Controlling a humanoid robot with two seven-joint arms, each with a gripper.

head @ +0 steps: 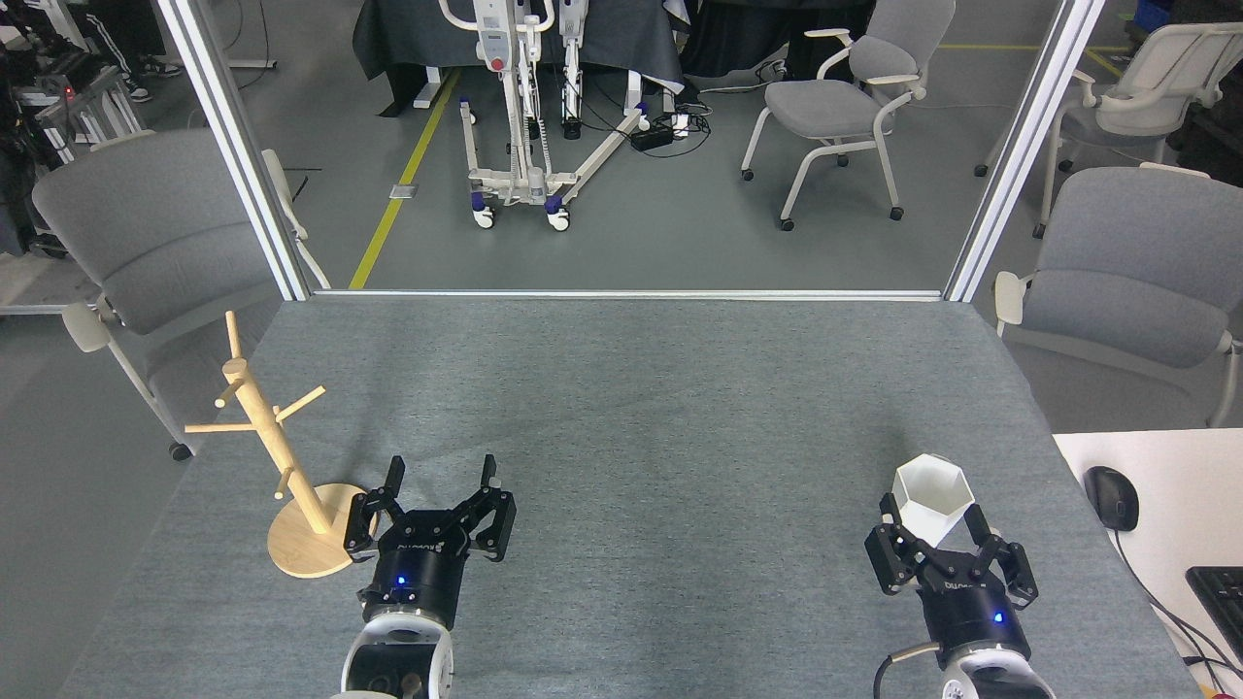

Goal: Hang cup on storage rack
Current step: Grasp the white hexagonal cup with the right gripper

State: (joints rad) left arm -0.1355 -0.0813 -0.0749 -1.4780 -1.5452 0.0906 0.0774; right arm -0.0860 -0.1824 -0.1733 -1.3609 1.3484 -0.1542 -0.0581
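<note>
Right pincer (938, 515) reaches forward, fingers spread around the white hexagonal cup (932, 498); left pincer (440, 478) gapes empty beside the wooden mug tree (282, 456) — grey felt counter (631, 408), office chairs (855, 87) beyond.

Surface: we see a table (631, 408) covered with a grey, felt-like cloth; a metal strip runs along its far edge.
Left side: our storage rack (282, 456) stands on the cloth near the left edge, on its round wooden base, with the pole leaning a little to the left in our view.
Right side: the white cup (932, 497) is near the right edge, open side up; we cannot tell if its base touches the cloth.
</note>
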